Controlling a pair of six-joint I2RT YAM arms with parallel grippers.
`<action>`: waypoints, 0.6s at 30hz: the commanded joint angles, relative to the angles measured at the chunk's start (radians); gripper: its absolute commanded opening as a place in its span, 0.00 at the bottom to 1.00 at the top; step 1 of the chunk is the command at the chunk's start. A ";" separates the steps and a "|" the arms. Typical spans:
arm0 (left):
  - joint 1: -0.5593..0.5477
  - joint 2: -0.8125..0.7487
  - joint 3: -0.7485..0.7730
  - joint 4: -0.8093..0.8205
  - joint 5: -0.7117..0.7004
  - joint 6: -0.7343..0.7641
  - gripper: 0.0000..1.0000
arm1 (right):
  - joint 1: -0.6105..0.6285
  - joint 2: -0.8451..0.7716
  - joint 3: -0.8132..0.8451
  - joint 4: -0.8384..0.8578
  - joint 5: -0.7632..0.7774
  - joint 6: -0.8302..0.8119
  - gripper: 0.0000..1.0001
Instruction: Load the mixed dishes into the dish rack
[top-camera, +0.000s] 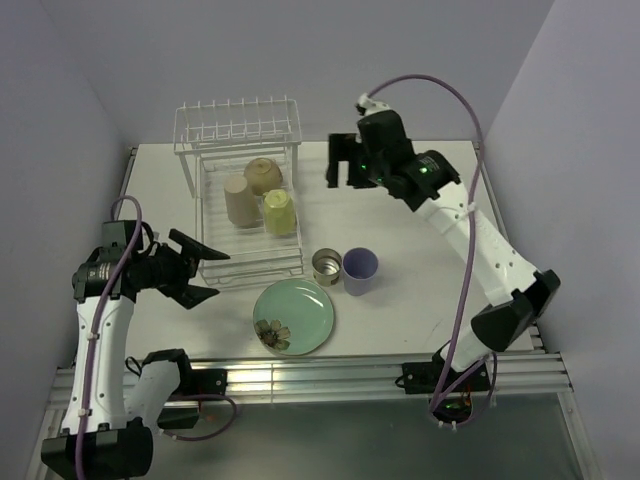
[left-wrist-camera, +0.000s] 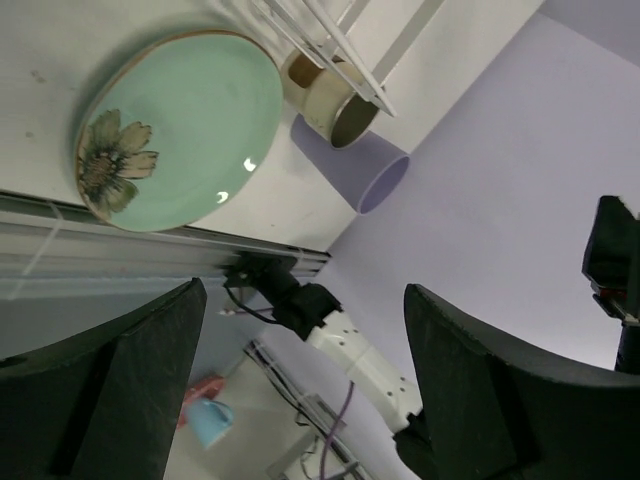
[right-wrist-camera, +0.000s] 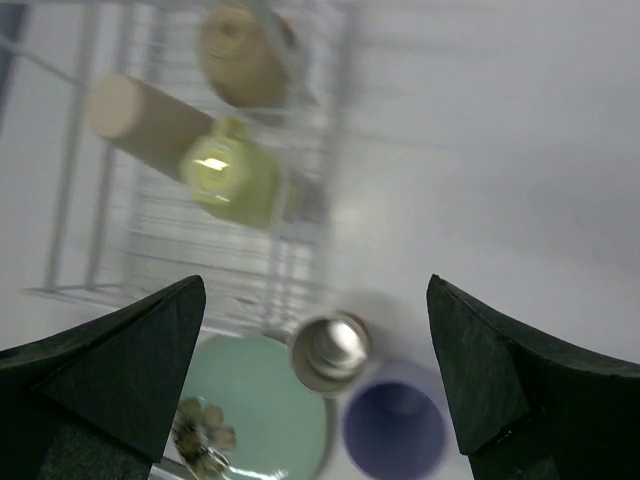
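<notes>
Nearest, beside the aluminium rail (top-camera: 300, 372) at the front edge, a mint-green plate (top-camera: 300, 305) with a flower motif lies flat on the white table (top-camera: 430, 230). Just left of it the left gripper (top-camera: 210, 274) hovers with fingers spread, holding nothing, its tips by the near corner of the dish rack (top-camera: 238, 128). Behind the plate stand a small metal cup (top-camera: 327, 266) and a lavender cup (top-camera: 360, 270), side by side, mouths up. Inside the wire rack lie a tan cup (top-camera: 239, 201), a yellow-green mug (top-camera: 279, 212) and a cream bowl (top-camera: 263, 176). The right gripper (top-camera: 343, 163) hangs just right of the rack's far end, fingers wide apart, empty. Pale lavender walls (top-camera: 300, 50) enclose the table.
</notes>
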 joint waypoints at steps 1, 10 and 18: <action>-0.085 -0.003 0.051 0.047 -0.130 0.012 0.86 | -0.077 -0.074 -0.131 -0.222 -0.056 0.054 0.99; -0.355 0.043 0.082 0.177 -0.341 -0.081 0.86 | -0.214 -0.256 -0.453 -0.218 -0.211 0.053 0.91; -0.419 0.054 0.069 0.229 -0.375 -0.048 0.87 | -0.214 -0.281 -0.623 -0.111 -0.257 0.112 0.83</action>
